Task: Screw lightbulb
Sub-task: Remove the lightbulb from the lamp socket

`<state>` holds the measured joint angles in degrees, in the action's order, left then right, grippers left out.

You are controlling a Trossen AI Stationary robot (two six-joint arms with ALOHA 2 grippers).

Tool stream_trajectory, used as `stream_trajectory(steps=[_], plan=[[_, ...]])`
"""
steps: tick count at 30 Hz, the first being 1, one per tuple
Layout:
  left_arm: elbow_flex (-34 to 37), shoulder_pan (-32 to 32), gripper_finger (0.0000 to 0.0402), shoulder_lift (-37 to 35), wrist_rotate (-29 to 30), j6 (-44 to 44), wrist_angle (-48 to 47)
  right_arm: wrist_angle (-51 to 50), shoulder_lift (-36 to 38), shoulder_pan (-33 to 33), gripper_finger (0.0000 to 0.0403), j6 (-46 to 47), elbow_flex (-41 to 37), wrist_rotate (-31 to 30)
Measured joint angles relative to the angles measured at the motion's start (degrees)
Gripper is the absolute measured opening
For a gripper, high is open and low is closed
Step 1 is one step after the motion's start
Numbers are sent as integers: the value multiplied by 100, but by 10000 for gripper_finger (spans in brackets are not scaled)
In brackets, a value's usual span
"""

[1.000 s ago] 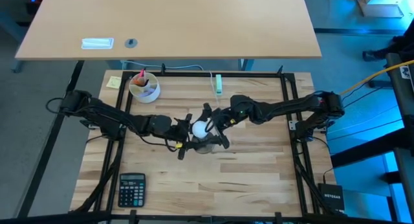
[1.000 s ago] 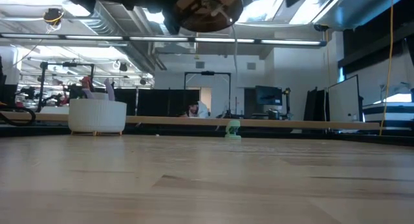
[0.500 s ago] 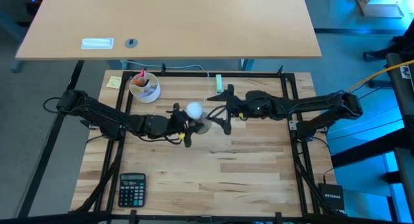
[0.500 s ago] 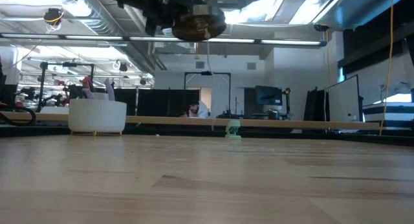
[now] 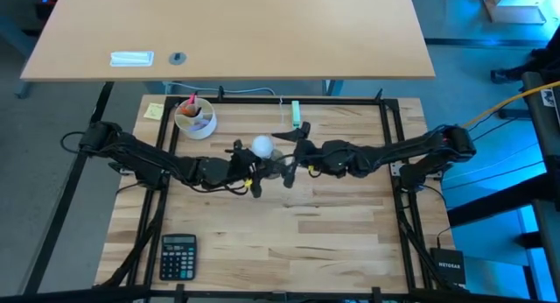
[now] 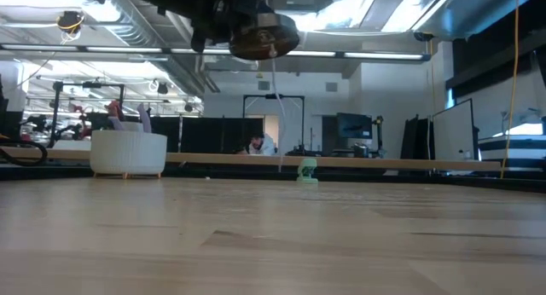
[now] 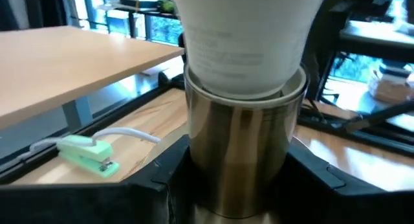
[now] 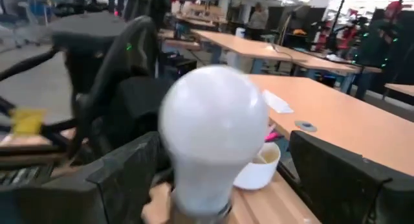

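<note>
The white frosted lightbulb [image 5: 262,147] sits base-down in the top of a silvery metal socket [image 7: 242,166], its wide end up. My left gripper [image 5: 248,169] is shut on that socket above the table's middle. In the low view the socket [image 6: 263,37] shows from below, with its thin white cord [image 6: 275,99] hanging down. My right gripper [image 5: 288,158] is open. In the right wrist view its fingers stand on either side of the bulb [image 8: 213,130] with a gap on each side, touching nothing. My left gripper pinches the socket's round metal wall [image 7: 213,185] between its two fingers [image 7: 158,185], low on the socket. The fingers come level from the table's left. The socket stands upright, lifted clear of the table, with the bulb in its top and the cord hanging slack below.
A white bowl [image 5: 194,119] with pink and orange contents and a yellow note [image 5: 154,110] are at the far left. A small green stapler lies at the far edge. A calculator [image 5: 178,255] lies near the front left.
My left gripper has carried the socket and bulb toward the table's far edge and slightly left. My right gripper drew back from the bulb toward the right, then came back toward it and now straddles it.
</note>
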<state>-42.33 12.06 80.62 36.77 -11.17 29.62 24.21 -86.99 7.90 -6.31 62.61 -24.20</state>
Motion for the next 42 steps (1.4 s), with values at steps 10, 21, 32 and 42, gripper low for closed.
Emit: stream_trajectory(steps=[10,21,32,42], plan=[[-288,56,166,296,-263,370,-15,521,-295,-5,348,-26,3,237],[-387,100,166,424,-290,565,-93,452,-261,2,279,-311,2,269],[-438,174,166,302,-1530,690,-38,79,125,-5,262,-134,4,1996],[-590,194,166,358,-3459,655,-90,-27,132,-27,262,108,157,4639]])
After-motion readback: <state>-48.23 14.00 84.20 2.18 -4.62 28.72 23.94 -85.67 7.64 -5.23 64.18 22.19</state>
